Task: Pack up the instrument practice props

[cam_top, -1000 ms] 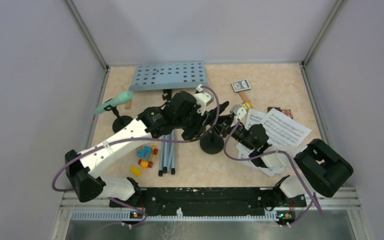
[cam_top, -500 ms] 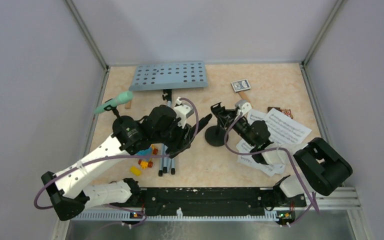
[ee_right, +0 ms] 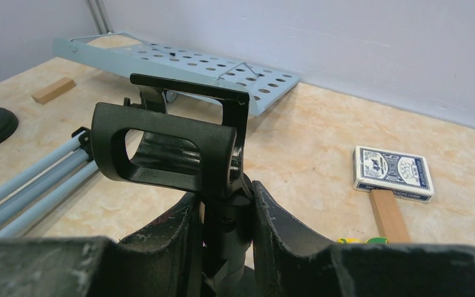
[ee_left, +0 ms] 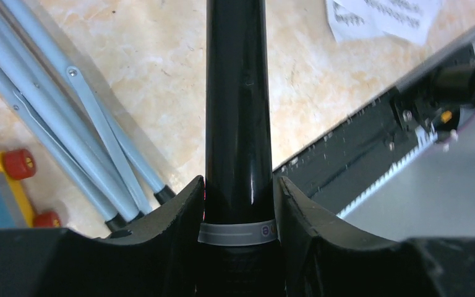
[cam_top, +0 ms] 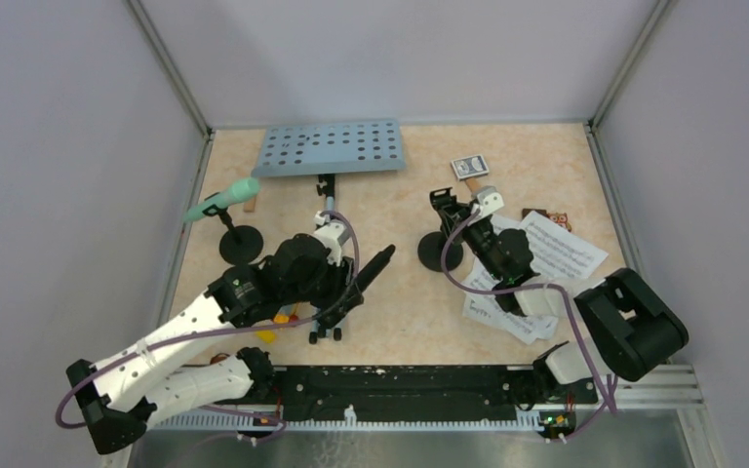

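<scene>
My left gripper (cam_top: 343, 291) (ee_left: 240, 210) is shut on the black microphone (cam_top: 369, 273) (ee_left: 238, 105), held above the silver tripod legs (cam_top: 328, 330) (ee_left: 68, 124). Further right, my right gripper (cam_top: 468, 226) (ee_right: 226, 213) is shut on the stem of a black mic holder (cam_top: 442, 252) (ee_right: 167, 145), whose clip is empty. The mint-green microphone (cam_top: 220, 201) sits in the second holder (cam_top: 241, 245) at the left. The pale-blue music desk (cam_top: 332, 148) (ee_right: 185, 62) lies at the back. White sheet-music pages (cam_top: 551, 252) (ee_left: 377, 15) lie under the right arm.
Colourful toy bricks (cam_top: 283, 317) (ee_left: 3, 179) lie beside the tripod legs. A card deck (cam_top: 469, 165) (ee_right: 393, 167) rests on a wooden block (ee_right: 388, 213) at the back right. Another tan block (cam_top: 251, 204) (ee_right: 52, 90) lies near the mint microphone. The black rail (cam_top: 400, 380) runs along the near edge.
My left arm drew back toward the near left, carrying the black microphone away from the holder. My right gripper carried the mic holder to the right and farther back.
</scene>
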Available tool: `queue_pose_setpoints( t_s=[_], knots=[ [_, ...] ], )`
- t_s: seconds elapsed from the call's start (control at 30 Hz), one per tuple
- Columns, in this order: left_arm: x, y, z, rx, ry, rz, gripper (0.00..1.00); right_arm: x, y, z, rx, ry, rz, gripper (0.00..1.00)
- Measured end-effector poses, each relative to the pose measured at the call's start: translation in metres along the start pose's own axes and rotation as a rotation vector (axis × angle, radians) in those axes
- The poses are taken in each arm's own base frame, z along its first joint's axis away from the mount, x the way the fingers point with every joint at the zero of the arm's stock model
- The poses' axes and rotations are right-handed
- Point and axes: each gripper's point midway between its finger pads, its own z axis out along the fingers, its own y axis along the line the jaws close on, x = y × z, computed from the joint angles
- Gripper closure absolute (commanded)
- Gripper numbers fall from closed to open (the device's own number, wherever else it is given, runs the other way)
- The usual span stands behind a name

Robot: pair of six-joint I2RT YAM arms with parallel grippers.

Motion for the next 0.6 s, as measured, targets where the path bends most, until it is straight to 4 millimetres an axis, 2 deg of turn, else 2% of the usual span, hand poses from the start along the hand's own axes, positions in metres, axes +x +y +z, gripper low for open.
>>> queue_pose_setpoints(
  t_s=[0.17,0.3,0.47,0.6],
  knots=[
    [0.007,0.027,0.043,-0.11,-0.078,-0.165,1.0,0.0,0.004,-0.002,-0.022,0.011,-0.004,1.0],
    [0.002,0.049,0.072,-0.24,-0.133,-0.294,1.0,-0.001,0.007,-0.004,-0.039,0.021,0.004,1.0],
    [-0.01,0.073,0.102,-0.38,-0.223,-0.4,1.0,-0.001,0.01,-0.008,-0.05,0.036,0.017,1.0],
    [-0.008,0.096,0.125,-0.526,-0.242,-0.461,1.0,-0.002,0.012,-0.009,-0.063,0.043,0.027,1.0]
  ],
)
